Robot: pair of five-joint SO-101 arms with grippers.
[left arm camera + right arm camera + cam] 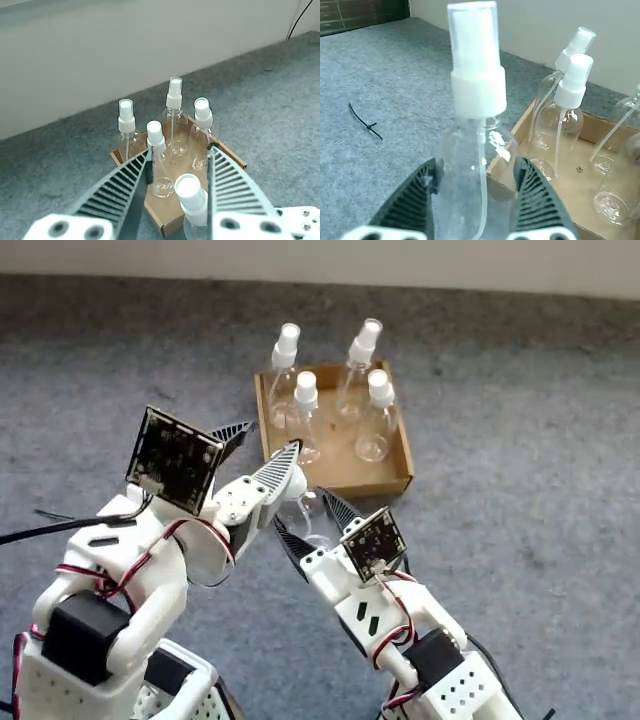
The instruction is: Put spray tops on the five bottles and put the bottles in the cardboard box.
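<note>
Clamping the fifth bottle (470,145) by its clear body, the right claw (477,170) has both jaws pressed against the sides. I judge this stops the bottle from turning or tipping while its spray top (190,192) is seated. The left claw (180,150) is partly open with a finger on either side of that top and grips nothing; one finger sits very close to the cap, but I cannot tell whether it touches. The bottle stands upright, its long axis vertical, with the nozzle end up and the dip tube running down inside. It is just outside the near wall of the cardboard box (335,483) on the grey bench (520,570). Four other bottles (375,430) already stand upright in the box with tops on. This looks like the last one, probably held beside the box so that only a short lift over the wall remains.
</note>
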